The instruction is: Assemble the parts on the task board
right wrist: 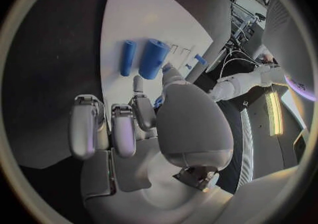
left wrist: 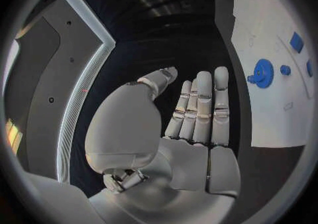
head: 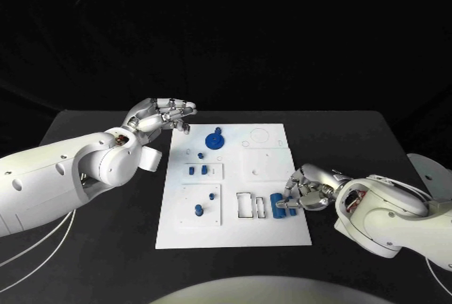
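A flat white board (head: 236,186) lies mid-way on the matte black tabletop (head: 358,134), with bare dark surface on every side. On it sit glossy blue pieces: a toothed gear (head: 215,141) near the far edge, small pegs (head: 197,169) in a raised square, and two smooth cylinders (head: 283,206) by the near right edge. The right hand (head: 309,189) hangs over that edge with fingers curled beside the cylinders; whether it touches them is hard to make out. The left hand (head: 162,116) hovers off the board's far left corner, fingers slightly bent and a little apart, holding nothing.
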